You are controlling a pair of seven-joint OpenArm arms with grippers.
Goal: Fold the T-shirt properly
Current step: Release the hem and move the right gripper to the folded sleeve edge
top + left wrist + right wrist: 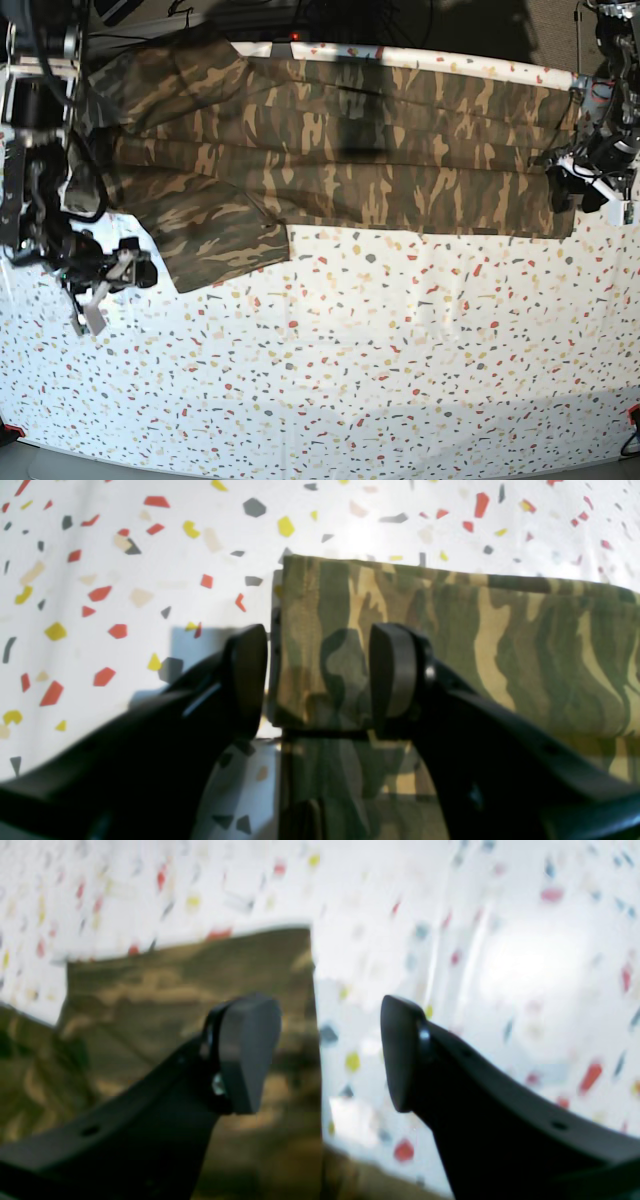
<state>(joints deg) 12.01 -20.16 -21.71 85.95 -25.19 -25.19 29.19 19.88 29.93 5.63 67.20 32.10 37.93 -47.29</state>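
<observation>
The camouflage T-shirt (340, 150) lies stretched flat along the far side of the table, one sleeve (215, 240) hanging toward the front left. My left gripper (320, 677) is open, its fingers astride a folded edge of the T-shirt (475, 630) near a corner, holding nothing. It sits at the shirt's right end in the base view (562, 186). My right gripper (325, 1055) is also open and empty, one finger over the T-shirt (165, 985) edge and the other over bare table. In the base view it is beside the sleeve (135, 272).
A white tabletop (380, 350) with coloured flecks spreads out in front of the shirt. The table's far edge runs just behind the shirt. Arm bases and cables stand at the far left (35, 110) and far right (615, 60).
</observation>
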